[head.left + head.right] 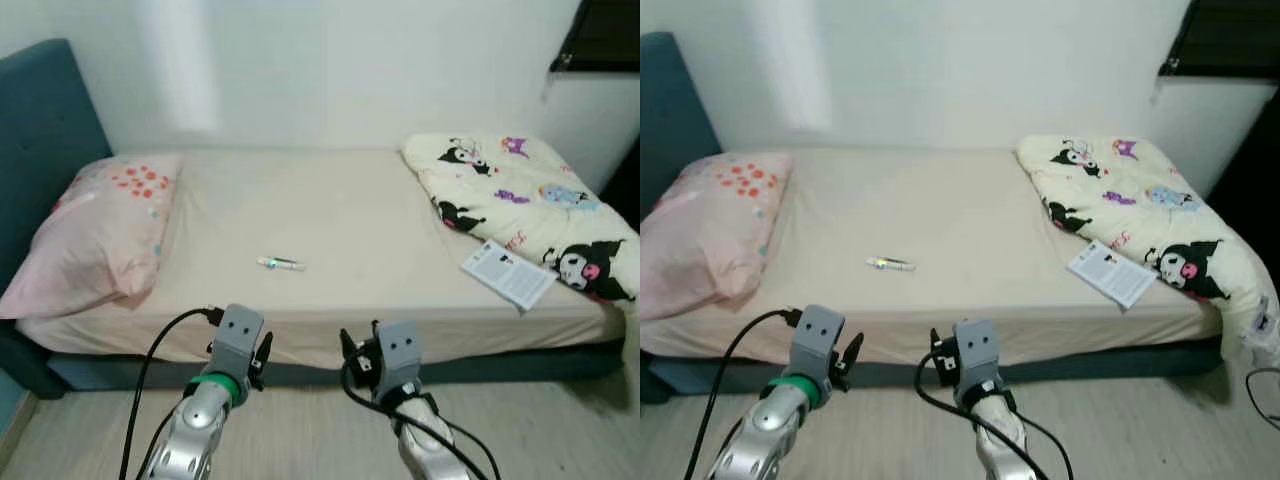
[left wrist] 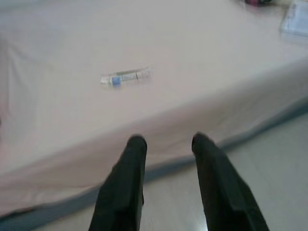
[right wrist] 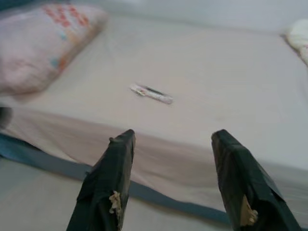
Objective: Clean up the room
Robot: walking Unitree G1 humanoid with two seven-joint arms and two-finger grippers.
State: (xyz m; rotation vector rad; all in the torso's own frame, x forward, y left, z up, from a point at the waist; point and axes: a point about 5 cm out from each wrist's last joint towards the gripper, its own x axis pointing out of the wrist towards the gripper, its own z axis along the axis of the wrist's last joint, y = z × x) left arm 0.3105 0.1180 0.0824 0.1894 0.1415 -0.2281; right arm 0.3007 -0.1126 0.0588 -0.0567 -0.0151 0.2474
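Left eye view takes in a single bed with a beige fitted sheet (image 1: 340, 210) and a dark blue padded frame and headboard (image 1: 40, 130), set against a white wall (image 1: 330, 70) on a pale wood-look floor (image 1: 300, 420). At the far right end of the mattress lies a crumpled cream quilt printed with black, purple and blue cartoon characters (image 1: 520, 205), reaching to the right edge of the bed. At the left end, against the headboard, rests a pale pink pillow with a patch of orange-red dots (image 1: 100, 235). A white printed paper booklet (image 1: 508, 273) lies flat near the front right edge of the mattress, touching the quilt's lower edge. Near the middle of the sheet, well apart from pillow and quilt, lies a small white tube with a coloured label (image 1: 280, 264), on its side. Both silver arms are raised in front of the bed's near edge, above the floor. The left gripper (image 2: 166, 144) has its two long black fingers parted with a clear gap and holds nothing; in the left wrist view it points toward the tube over the mattress edge. The right gripper (image 3: 172, 137) has its fingers spread wider, also empty, aimed at the same tube with the pillow beyond it.
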